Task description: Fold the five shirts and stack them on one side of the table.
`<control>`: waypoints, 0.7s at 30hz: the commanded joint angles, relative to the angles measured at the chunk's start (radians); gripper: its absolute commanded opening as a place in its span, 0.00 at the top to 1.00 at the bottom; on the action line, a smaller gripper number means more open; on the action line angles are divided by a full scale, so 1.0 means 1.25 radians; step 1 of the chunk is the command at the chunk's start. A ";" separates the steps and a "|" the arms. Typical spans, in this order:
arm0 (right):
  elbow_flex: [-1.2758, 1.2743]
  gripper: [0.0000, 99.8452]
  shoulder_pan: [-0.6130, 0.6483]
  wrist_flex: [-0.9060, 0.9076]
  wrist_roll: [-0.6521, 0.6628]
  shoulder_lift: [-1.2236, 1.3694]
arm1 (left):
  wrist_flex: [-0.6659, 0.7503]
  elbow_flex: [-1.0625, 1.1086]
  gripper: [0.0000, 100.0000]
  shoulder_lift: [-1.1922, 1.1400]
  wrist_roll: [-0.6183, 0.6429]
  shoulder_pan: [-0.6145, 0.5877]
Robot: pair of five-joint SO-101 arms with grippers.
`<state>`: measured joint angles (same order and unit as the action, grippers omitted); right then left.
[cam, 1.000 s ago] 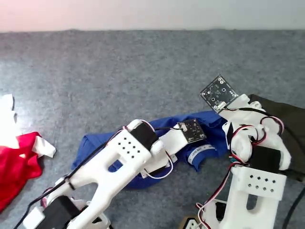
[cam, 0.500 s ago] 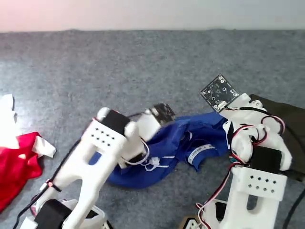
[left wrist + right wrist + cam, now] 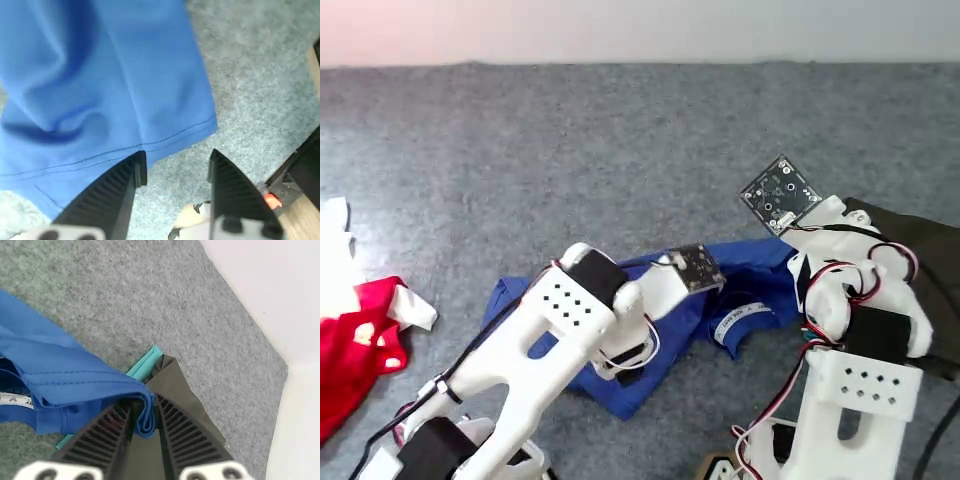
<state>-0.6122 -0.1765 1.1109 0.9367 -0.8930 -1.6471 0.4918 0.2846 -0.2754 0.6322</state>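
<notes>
blue shirt (image 3: pixel 755 285) lies mid-table on the near side, long axis left to right. right gripper (image 3: pixel 145 402) is clamped on a fold at its right end, just above the olive shirt (image 3: pixel 920 250). left gripper (image 3: pixel 177 155) hangs with jaws apart and nothing between them, the stitched hem (image 3: pixel 175 136) just off one fingertip, so the left arm is judged the nearer one for that near edge. white neck label (image 3: pixel 738 322) carries print, too small to read.
</notes>
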 commanded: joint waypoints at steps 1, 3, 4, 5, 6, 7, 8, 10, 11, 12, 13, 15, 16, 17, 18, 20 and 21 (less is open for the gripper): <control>0.029 0.99 -0.007 0.007 -0.006 -0.004 | 0.010 -0.014 0.79 -0.001 -0.001 -0.006; 0.029 0.99 -0.007 0.007 -0.006 -0.003 | 0.065 0.029 0.81 0.000 -0.001 -0.014; 0.029 0.99 -0.007 0.007 -0.006 -0.003 | 0.102 0.060 0.82 -0.001 -0.002 -0.023; 0.029 0.99 -0.007 0.007 -0.006 -0.003 | 0.147 0.095 0.84 -0.001 -0.004 -0.034; 0.029 0.99 -0.007 0.007 -0.006 -0.003 | 0.190 0.133 0.85 -0.001 -0.014 -0.047; 0.029 0.99 -0.007 0.007 -0.005 -0.003 | 0.228 0.166 0.86 -0.001 -0.032 -0.058; 0.029 0.99 -0.007 0.007 -0.005 -0.003 | 0.258 0.195 0.87 -0.001 -0.049 -0.070; 0.029 0.99 -0.007 0.007 -0.005 -0.003 | 0.296 0.228 0.88 -0.001 -0.072 -0.108; 0.029 0.99 -0.007 0.007 -0.005 -0.003 | 0.308 0.236 0.88 -0.001 -0.081 -0.131; 0.029 0.99 -0.007 0.007 -0.005 -0.003 | 0.318 0.240 0.88 -0.001 -0.092 -0.156; 0.029 0.99 -0.007 0.007 -0.005 -0.003 | 0.328 0.242 0.88 -0.001 -0.106 -0.178; 0.029 0.99 -0.006 0.007 -0.005 -0.002 | 0.350 0.249 0.88 -0.002 -0.133 -0.217; 0.029 0.99 -0.006 0.007 -0.005 -0.002 | 0.362 0.252 0.88 -0.010 -0.144 -0.232; 0.029 0.99 -0.004 0.007 -0.005 -0.002 | 0.373 0.252 0.88 -0.025 -0.151 -0.244; 0.029 0.99 -0.004 0.007 -0.005 -0.002 | 0.383 0.250 0.88 -0.048 -0.156 -0.254; 0.029 0.99 -0.006 0.007 -0.005 -0.002 | 0.401 0.240 0.88 -0.107 -0.166 -0.271; 0.029 0.99 -0.006 0.007 -0.005 -0.002 | 0.406 0.228 0.88 -0.141 -0.169 -0.279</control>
<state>-0.6122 -0.1765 1.1109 0.9367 -0.8930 -1.1653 0.8124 0.1849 -0.4626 0.3145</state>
